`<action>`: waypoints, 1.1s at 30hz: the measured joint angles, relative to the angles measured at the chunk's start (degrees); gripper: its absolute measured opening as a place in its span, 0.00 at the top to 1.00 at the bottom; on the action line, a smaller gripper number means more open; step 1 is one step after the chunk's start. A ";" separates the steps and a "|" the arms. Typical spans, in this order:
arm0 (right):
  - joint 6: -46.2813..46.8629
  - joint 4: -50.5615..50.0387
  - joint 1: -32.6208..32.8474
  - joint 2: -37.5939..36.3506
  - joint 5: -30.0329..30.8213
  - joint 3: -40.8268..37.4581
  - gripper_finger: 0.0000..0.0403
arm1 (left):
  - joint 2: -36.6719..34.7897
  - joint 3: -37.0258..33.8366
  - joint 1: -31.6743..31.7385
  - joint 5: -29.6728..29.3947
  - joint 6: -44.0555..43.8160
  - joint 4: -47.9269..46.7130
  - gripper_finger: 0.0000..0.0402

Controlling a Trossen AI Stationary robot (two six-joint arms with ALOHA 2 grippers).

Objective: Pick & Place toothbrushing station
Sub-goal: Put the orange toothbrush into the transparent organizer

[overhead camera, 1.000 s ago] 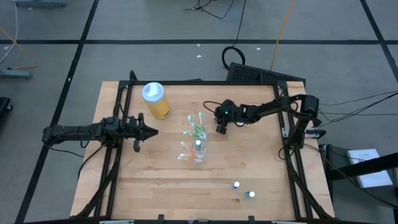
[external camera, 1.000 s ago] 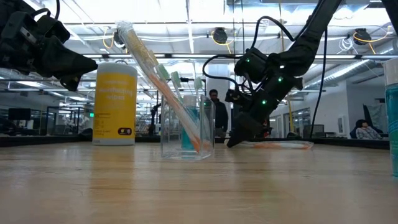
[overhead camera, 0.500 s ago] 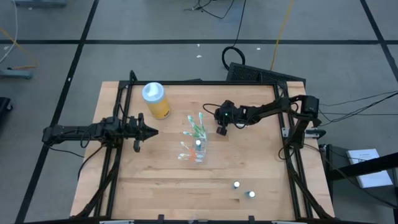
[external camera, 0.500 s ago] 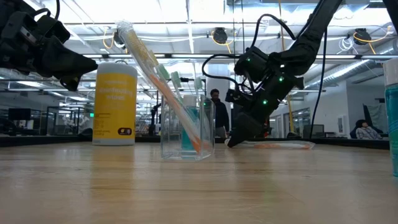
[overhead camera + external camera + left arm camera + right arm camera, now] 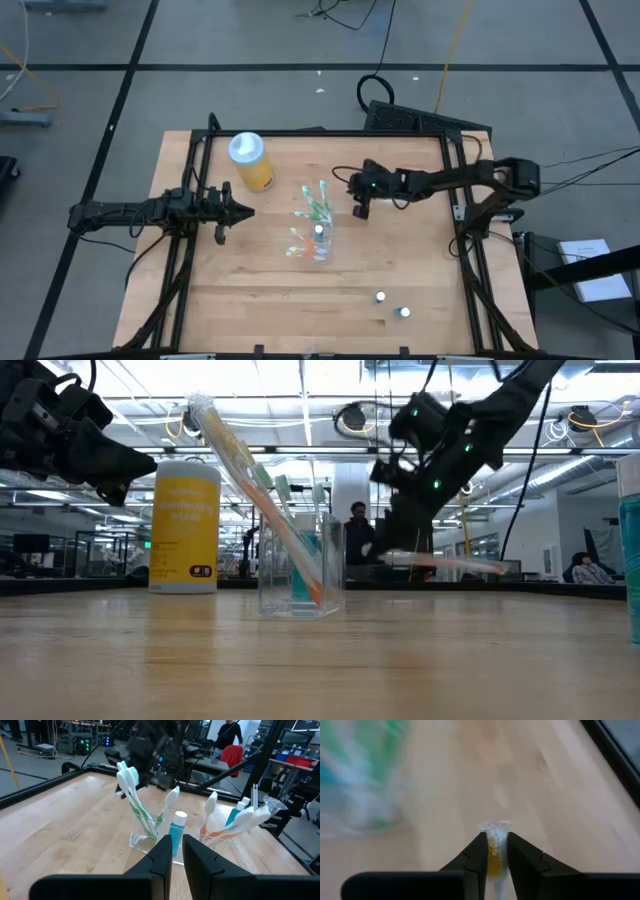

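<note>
Right gripper (image 5: 408, 556), clamped on an orange wrapped toothbrush (image 5: 445, 563), has lifted it off the table (image 5: 400, 260) beside the clear cup (image 5: 301, 566): pick done, placement pending; left gripper (image 5: 240, 210) idle, fingers together.

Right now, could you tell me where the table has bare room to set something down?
Free: the near-left wood between the clear cup and the table edge, and the right side below the right gripper. Crowded: around the cup and yellow bottle.
</note>
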 joint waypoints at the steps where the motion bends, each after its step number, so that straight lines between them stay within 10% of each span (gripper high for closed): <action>1: 0.69 -0.09 0.44 -1.25 -2.07 0.00 0.87 | 0.00 0.01 -0.02 0.00 -0.01 0.00 0.88; 14: 5.24 1.40 8.72 -9.22 -19.90 0.11 0.86 | 0.00 0.00 -0.02 0.00 0.00 0.00 0.88; 33: 4.90 25.07 19.25 -3.54 -20.06 0.13 0.85 | 0.00 0.02 -0.02 0.00 0.00 0.00 0.88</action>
